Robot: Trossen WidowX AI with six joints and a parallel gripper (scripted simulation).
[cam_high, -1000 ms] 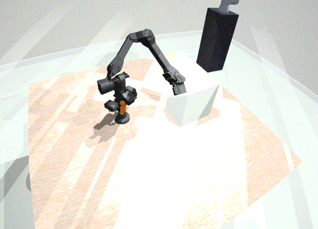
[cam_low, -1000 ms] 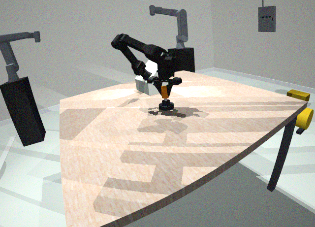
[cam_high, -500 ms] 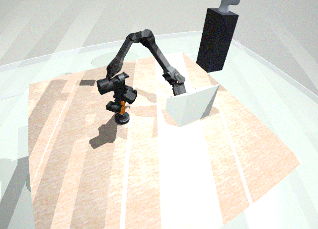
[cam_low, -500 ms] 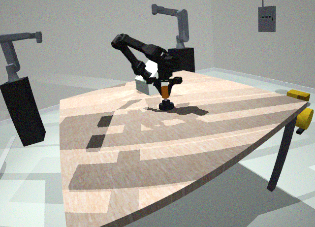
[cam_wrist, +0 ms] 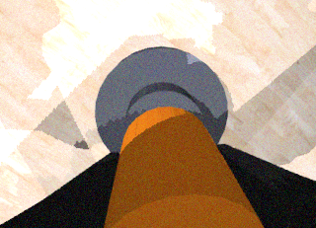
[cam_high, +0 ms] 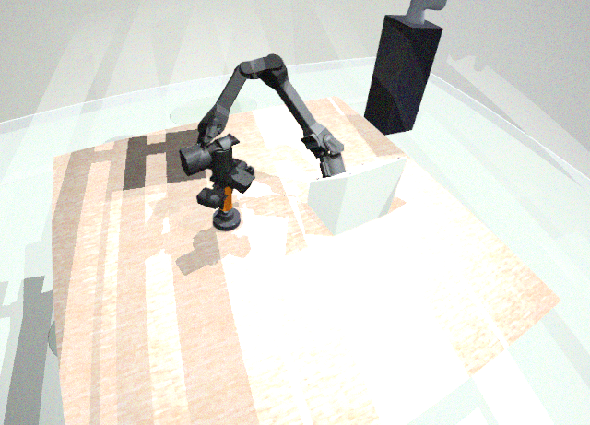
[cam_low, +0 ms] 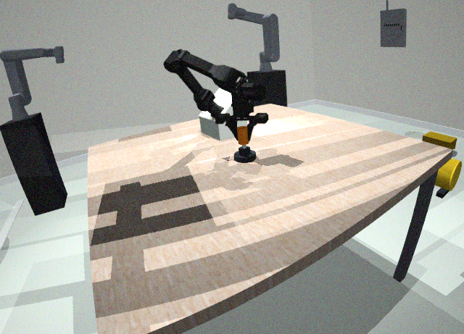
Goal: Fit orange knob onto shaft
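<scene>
On the surface (cam_high: 143, 315) (cam_low: 180, 270) (cam_wrist: 30, 16), the pedestal (cam_high: 226, 219) (cam_low: 244, 157) (cam_wrist: 160, 65) stands upright, orange knob (cam_high: 228, 199) (cam_low: 243, 135) (cam_wrist: 168, 164) above it, clamped in the pincer (cam_high: 227, 200) (cam_low: 242, 135) (cam_wrist: 168, 159), short silver bit of shaft (cam_low: 244, 146) visible between, white panel (cam_high: 357, 196) (cam_low: 210, 126) farther back by the arm's foot.

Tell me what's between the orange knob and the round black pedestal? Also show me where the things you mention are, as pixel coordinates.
A short bit of silver shaft (cam_low: 244, 146), showing in the exterior view under the orange knob (cam_high: 228, 199) (cam_low: 243, 135) (cam_wrist: 173, 164).
</scene>
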